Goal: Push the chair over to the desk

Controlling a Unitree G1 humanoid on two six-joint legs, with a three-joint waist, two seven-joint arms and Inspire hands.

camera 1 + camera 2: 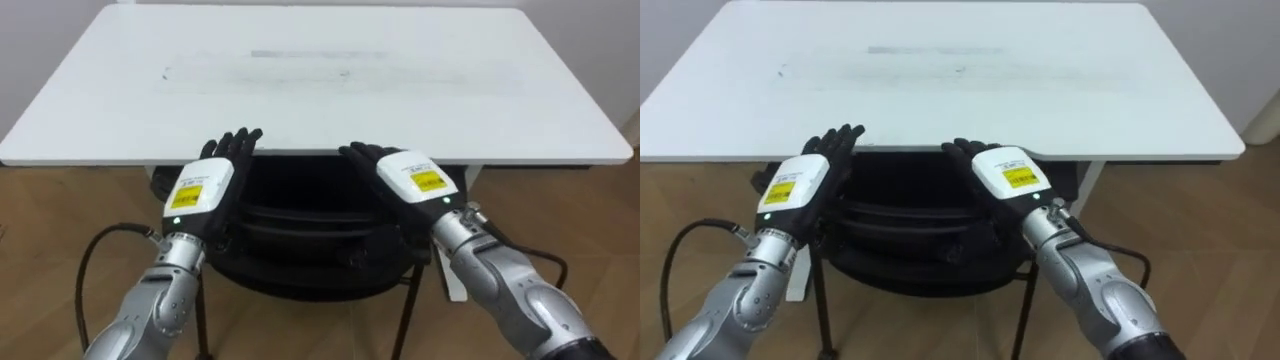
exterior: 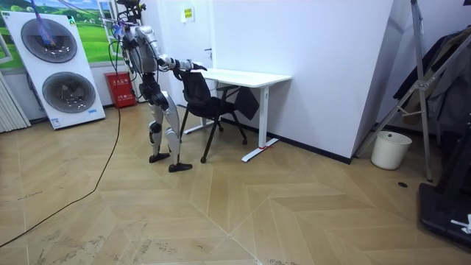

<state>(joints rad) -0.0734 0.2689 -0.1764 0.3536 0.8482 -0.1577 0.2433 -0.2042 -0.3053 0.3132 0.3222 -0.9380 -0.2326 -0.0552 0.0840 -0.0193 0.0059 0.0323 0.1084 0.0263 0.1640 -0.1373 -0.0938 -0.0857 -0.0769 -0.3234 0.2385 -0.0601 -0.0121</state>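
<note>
A black chair (image 1: 300,238) stands tucked partly under the white desk (image 1: 320,80), its seat below the desk's near edge. I stand right behind it. My left hand (image 1: 205,185) and right hand (image 1: 410,178) lie side by side on the top of the chair's backrest, palms down. Their fingers are straight, point toward the desk and reach past the backrest to the desk's near edge. In the room view I stand about upright, both arms stretched out to the chair (image 2: 206,103) in front of the desk (image 2: 246,76).
The desk stands against a white wall. At the room view's left are a tall white unit with two round doors (image 2: 59,70) and a red box (image 2: 120,88). A white bin (image 2: 388,149) and a stand are at its right. Open wooden floor lies behind me.
</note>
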